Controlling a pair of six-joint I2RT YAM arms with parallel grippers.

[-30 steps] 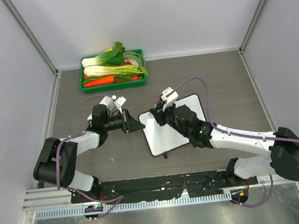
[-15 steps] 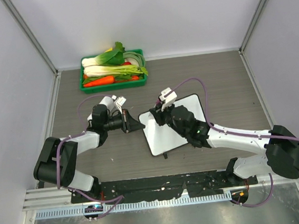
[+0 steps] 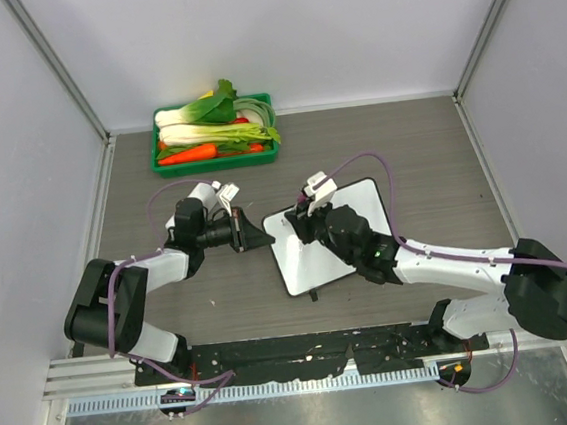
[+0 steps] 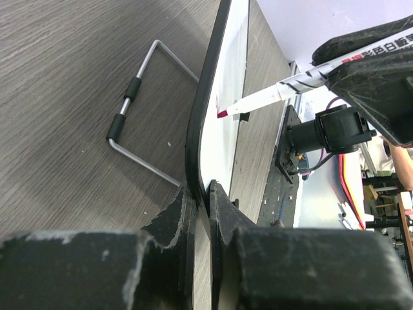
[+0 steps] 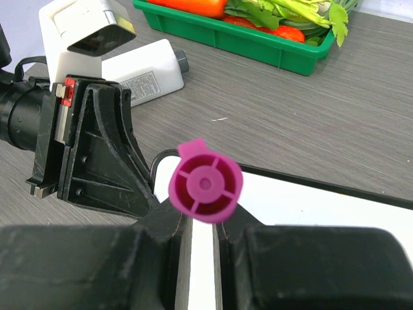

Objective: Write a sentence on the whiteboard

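Note:
The whiteboard (image 3: pixel 338 235) stands tilted on the table's middle, propped on a wire stand (image 4: pixel 139 116). My left gripper (image 3: pixel 264 236) is shut on the board's left edge (image 4: pixel 202 194). My right gripper (image 3: pixel 301 215) is shut on a pink-capped marker (image 5: pixel 206 181) over the board's upper left corner. In the left wrist view the marker (image 4: pixel 277 93) has its tip against the board face (image 4: pixel 227 84), with a small pink mark beside it. No written words show on the board in any view. The board also shows in the right wrist view (image 5: pixel 310 206).
A green tray (image 3: pixel 216 162) of vegetables sits at the back left, also in the right wrist view (image 5: pixel 258 45). A white labelled bottle (image 5: pixel 145 74) lies behind my left gripper. Grey walls close in the table on three sides.
My right gripper has moved slightly down with the marker over the board's corner. My left gripper and the board have stayed put.

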